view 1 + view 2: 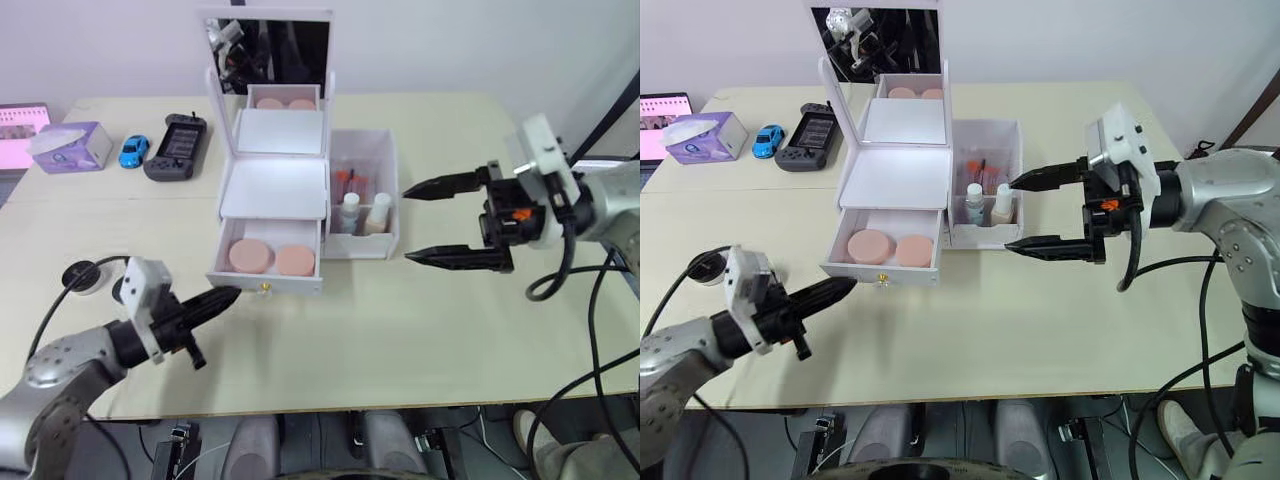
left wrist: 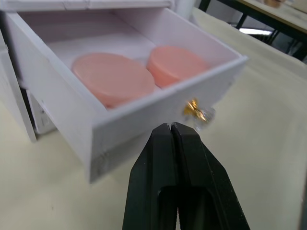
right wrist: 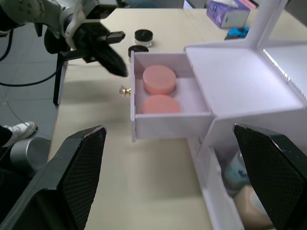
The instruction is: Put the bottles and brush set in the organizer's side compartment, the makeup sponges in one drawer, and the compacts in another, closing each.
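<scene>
Sponges [image 1: 272, 258] sit side by side in the pulled-out lower drawer [image 1: 266, 280] of the organizer [image 1: 275, 190], flat on its floor, so that leg looks done bar the closing. The left end effector [image 1: 228, 296] has its two black fingers pressed tight together, holding nothing, tip aimed at the drawer front just beside the gold knob [image 2: 195, 110]. Pinched like that it makes one stiff point, which suits a push far better than a grab; my read is it means to nudge the drawer home.

The right end effector [image 1: 443, 220] is spread wide and empty, hovering just off the side compartment [image 1: 364, 192], one finger level with its rim and one with its front wall. It looks parked clear of the bin, ready for the next job. Inside, the bottles [image 1: 364, 212] stand upright near the front, white caps up, with the brush set [image 1: 348, 183] tucked behind them, pink-orange showing.

The compacts [image 3: 140, 42] lie on the bench beyond the left arm, close together, well apart from the organizer, not yet stowed. They go in another drawer, so they wait until this one shuts. A push landing off-centre could skew the drawer or shove the whole light box along the bench.
</scene>
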`<move>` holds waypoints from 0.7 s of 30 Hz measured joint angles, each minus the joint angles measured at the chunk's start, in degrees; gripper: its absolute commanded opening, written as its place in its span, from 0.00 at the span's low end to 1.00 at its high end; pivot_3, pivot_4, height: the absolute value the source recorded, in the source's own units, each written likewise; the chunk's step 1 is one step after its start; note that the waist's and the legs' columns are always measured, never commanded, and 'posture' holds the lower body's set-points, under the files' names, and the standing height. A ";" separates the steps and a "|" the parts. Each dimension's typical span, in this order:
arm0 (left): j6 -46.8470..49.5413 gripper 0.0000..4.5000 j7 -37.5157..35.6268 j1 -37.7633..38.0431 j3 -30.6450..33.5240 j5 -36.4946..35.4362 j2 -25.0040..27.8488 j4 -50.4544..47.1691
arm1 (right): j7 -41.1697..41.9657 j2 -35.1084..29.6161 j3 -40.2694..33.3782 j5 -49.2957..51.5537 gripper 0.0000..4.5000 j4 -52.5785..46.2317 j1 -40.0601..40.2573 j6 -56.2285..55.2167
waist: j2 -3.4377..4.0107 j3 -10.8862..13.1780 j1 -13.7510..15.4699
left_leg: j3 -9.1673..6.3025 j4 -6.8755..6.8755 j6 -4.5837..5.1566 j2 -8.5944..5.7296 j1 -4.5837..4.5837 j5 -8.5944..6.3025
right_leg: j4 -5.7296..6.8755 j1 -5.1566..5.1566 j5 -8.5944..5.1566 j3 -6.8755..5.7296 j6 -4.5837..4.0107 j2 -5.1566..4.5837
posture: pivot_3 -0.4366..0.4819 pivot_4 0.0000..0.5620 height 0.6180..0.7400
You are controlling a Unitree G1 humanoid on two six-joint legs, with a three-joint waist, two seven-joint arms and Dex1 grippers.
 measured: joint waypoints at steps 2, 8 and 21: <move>-0.61 0.02 0.45 -1.71 -1.82 0.95 0.18 1.51 | -0.66 -0.39 -0.64 -0.01 1.00 -0.56 1.18 0.42 | 0.01 -0.01 -0.09 | 0.01 0.00 0.00 0.00 0.02 0.00 | 0.01 0.00 0.00 0.00 0.00 0.00 | 0.48 0.27 1.00; -2.32 0.02 1.72 -10.14 -8.29 4.21 -0.04 5.64 | -2.83 -1.33 -3.03 0.39 1.00 -3.20 2.63 1.77 | 0.00 -0.01 0.12 | -0.03 0.02 0.00 0.00 0.05 0.00 | 0.06 0.02 -0.01 0.00 0.02 0.03 | 0.48 0.27 1.00; -6.17 0.02 5.45 -23.03 -13.57 9.27 -3.17 12.03 | -6.00 -1.83 -5.54 1.79 1.00 -6.41 4.70 4.70 | -0.02 -0.01 0.11 | -0.08 0.00 0.01 0.00 0.00 0.00 | 0.04 0.03 0.01 0.00 0.01 0.08 | 0.48 0.27 1.00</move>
